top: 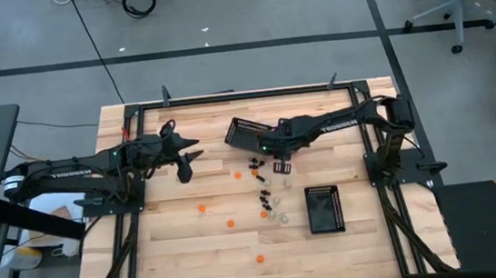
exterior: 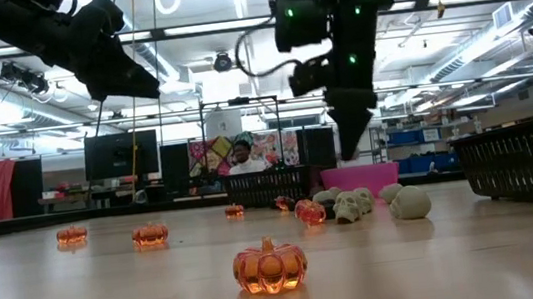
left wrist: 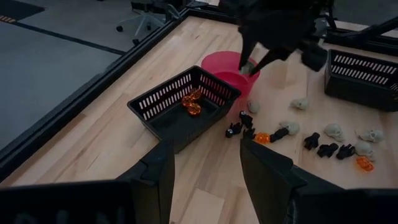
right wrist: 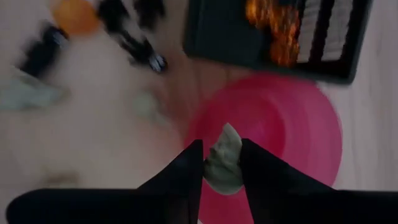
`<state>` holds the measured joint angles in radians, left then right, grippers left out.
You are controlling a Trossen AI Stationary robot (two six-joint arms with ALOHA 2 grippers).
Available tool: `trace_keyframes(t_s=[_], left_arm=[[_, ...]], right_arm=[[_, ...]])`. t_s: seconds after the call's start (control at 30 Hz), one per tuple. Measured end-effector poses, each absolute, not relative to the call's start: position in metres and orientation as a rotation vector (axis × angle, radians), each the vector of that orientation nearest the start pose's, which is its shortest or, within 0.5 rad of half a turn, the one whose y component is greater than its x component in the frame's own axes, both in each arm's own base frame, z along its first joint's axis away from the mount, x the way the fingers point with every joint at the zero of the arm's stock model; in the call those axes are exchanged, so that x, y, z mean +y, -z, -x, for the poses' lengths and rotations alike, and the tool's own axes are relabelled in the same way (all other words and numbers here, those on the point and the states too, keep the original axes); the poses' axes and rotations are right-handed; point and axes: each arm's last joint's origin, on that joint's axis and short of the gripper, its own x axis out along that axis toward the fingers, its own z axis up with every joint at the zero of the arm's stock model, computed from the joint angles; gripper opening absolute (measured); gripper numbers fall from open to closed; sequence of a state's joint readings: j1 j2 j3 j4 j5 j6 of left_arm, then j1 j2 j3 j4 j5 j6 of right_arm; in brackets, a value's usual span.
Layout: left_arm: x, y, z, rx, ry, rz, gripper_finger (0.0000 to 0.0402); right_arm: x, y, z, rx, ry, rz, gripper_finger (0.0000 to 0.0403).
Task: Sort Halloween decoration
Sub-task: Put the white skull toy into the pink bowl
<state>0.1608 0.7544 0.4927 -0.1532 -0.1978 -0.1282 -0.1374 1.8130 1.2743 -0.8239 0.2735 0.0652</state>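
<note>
Pale skull (right wrist: 222,163) clamped in right gripper (right wrist: 221,167), above pink bowl (right wrist: 298,124). Trinkets (top: 262,192) scattered mid-table; orange ones in basket (left wrist: 180,102) at bowl's 9 o'clock. Left gripper (left wrist: 206,163) fingers apart, empty.

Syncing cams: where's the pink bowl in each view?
High view: not visible, hidden under the right arm.
Low view: pink bowl, right of centre, beyond the pale skulls.
Left wrist view, behind the basket with orange pumpkins.
Right wrist view, beneath the right gripper, which holds a pale skull.
Shared landmark: that basket.
</note>
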Motion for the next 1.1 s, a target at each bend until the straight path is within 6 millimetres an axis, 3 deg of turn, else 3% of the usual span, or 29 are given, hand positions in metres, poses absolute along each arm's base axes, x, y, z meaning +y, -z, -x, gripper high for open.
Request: trace_keyframes(t_s=[0.4, 0.53, 0.67, 0.83, 1.1], left_arm=[[0.033, -0.245, -0.167, 0.342, -0.371, 0.081, 0.0155], [0.033, -0.249, -0.168, 0.311, -0.363, 0.039, 0.0155], [0.033, -0.252, -0.168, 0.319, -0.353, -0.024, 0.0155], [0.033, -0.260, -0.168, 0.297, -0.350, -0.046, 0.0155], [0.033, -0.259, -0.168, 0.308, -0.348, -0.053, 0.0155]], right_arm=[[-0.078, -0.188, -0.333, 1.388, 0.380, 0.023, 0.0145], [-0.079, -0.203, -0.334, 1.405, 0.386, 0.037, 0.0159], [-0.063, -0.226, -0.343, 1.402, 0.340, 0.097, 0.0167], [-0.040, -0.230, -0.353, 1.352, 0.283, 0.146, 0.0168], [-0.011, -0.198, -0.380, 1.448, 0.198, 0.215, 0.0168]])
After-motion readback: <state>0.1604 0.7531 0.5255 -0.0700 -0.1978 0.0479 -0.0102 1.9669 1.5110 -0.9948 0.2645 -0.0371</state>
